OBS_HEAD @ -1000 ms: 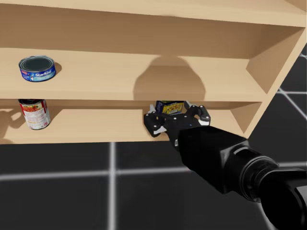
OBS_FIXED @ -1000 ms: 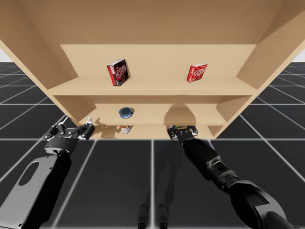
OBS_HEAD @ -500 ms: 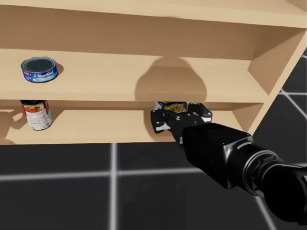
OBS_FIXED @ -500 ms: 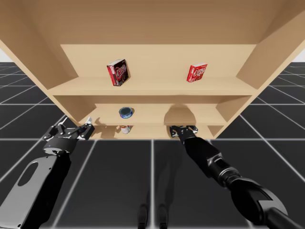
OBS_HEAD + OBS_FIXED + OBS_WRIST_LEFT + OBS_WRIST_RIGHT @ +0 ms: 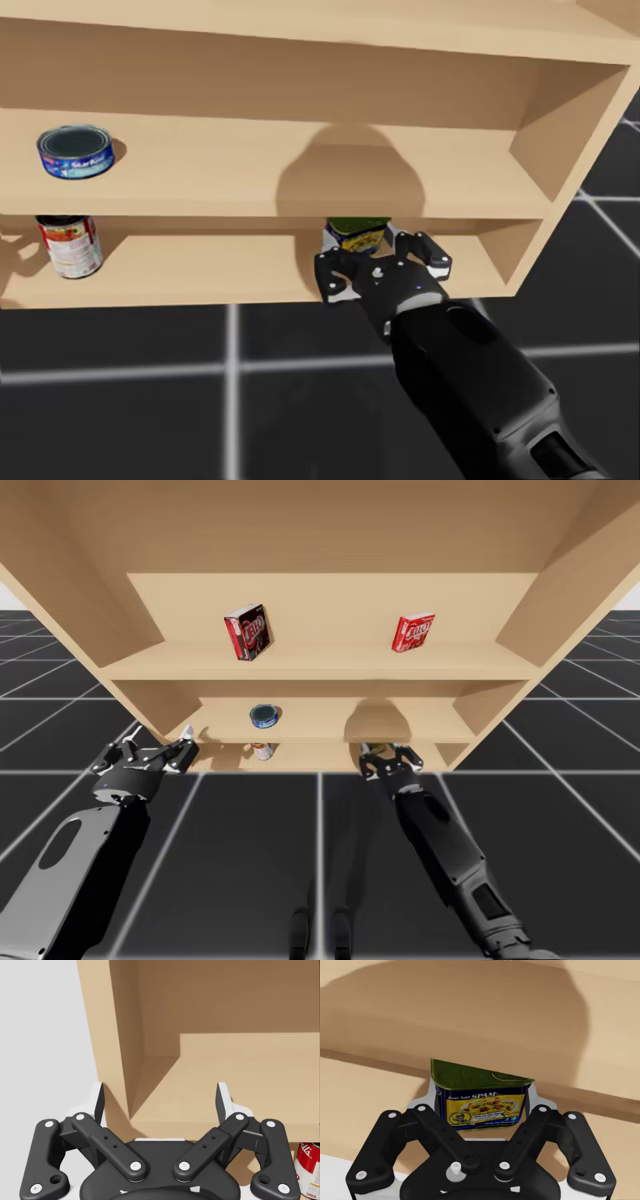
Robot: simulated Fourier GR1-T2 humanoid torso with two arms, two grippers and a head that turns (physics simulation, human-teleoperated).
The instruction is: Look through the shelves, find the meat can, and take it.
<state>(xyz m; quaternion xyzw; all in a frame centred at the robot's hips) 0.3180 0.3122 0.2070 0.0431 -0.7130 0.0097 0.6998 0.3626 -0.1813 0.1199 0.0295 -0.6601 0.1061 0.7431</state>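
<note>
My right jaws are closed on the meat can (image 5: 481, 1100), with a pad pressed against each of its sides. The can is in the right part of the bottom shelf (image 5: 190, 268). My left jaws are spread wide just outside the shelves' left end, near a red can (image 5: 309, 1170) on that same shelf. A flat blue can (image 5: 75, 152) sits one shelf higher.

Glossy black arms (image 5: 452, 852), black linked white-tipped fingers (image 5: 223, 1104), silver screws (image 5: 135, 1165).
</note>
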